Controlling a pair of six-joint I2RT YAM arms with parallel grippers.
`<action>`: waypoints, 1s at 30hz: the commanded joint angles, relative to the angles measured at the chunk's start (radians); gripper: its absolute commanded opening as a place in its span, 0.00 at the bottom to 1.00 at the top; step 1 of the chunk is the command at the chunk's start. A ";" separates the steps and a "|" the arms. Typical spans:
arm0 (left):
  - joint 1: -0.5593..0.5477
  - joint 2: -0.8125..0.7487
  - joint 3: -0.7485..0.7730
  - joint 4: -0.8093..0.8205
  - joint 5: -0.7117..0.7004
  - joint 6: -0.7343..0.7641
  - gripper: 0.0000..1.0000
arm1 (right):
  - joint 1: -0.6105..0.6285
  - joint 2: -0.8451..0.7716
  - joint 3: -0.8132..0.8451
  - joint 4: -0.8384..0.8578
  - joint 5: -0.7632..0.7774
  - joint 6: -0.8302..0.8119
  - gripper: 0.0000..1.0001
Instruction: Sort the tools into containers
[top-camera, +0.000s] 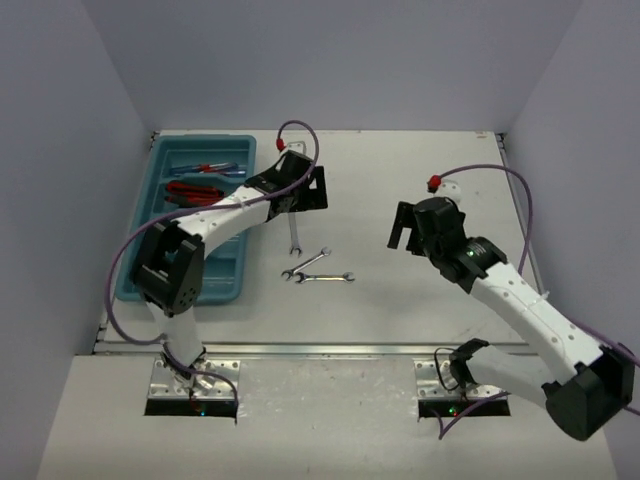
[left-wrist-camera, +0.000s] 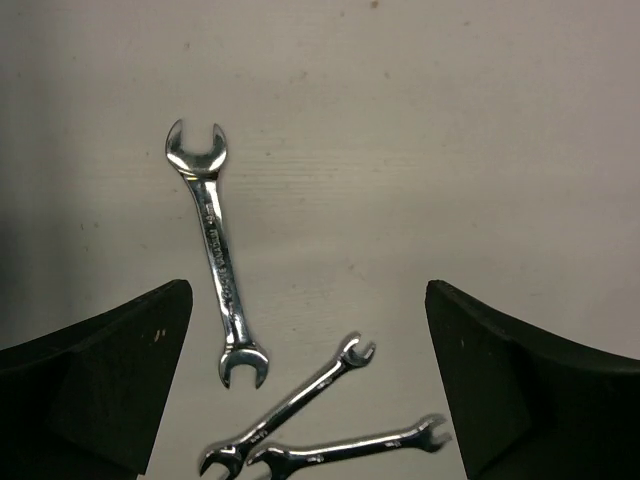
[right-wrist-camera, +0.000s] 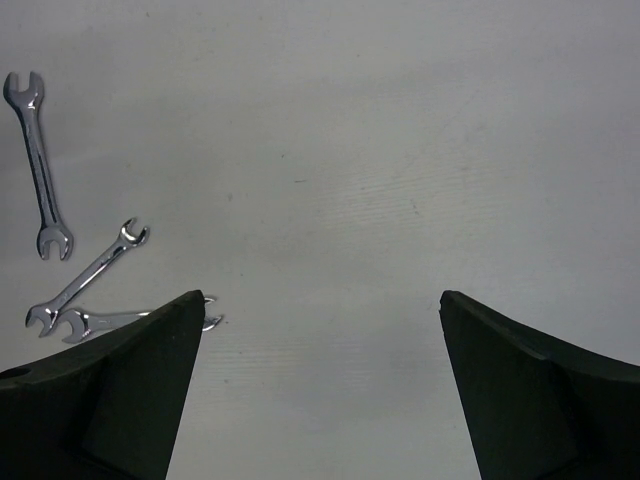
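Most of the job looks done. Red pliers (top-camera: 190, 190) and blue screwdrivers (top-camera: 212, 168) are laid in the teal tray (top-camera: 222, 268), which is set by the far left corner of the table. Three silver wrenches are left out near the middle of the table: the long wrench (left-wrist-camera: 217, 255) and two small wrenches (left-wrist-camera: 300, 397), closer to the front edge. The left gripper (left-wrist-camera: 310, 300) is held wide open above them, and nothing is gripped. The long wrench is seen between its fingers, nearer one side. The right gripper (right-wrist-camera: 320, 310) is opened wide too, with nothing in it, off to the right of the wrenches.
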 joint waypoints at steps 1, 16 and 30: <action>0.002 0.189 0.121 -0.097 -0.088 0.010 0.99 | -0.034 -0.182 -0.079 -0.008 -0.034 -0.094 0.99; 0.035 0.373 0.115 -0.074 -0.047 -0.094 0.65 | -0.037 -0.207 -0.200 0.096 -0.201 -0.166 0.99; 0.032 0.383 0.083 -0.213 -0.065 -0.141 0.52 | -0.038 -0.232 -0.228 0.117 -0.227 -0.184 0.99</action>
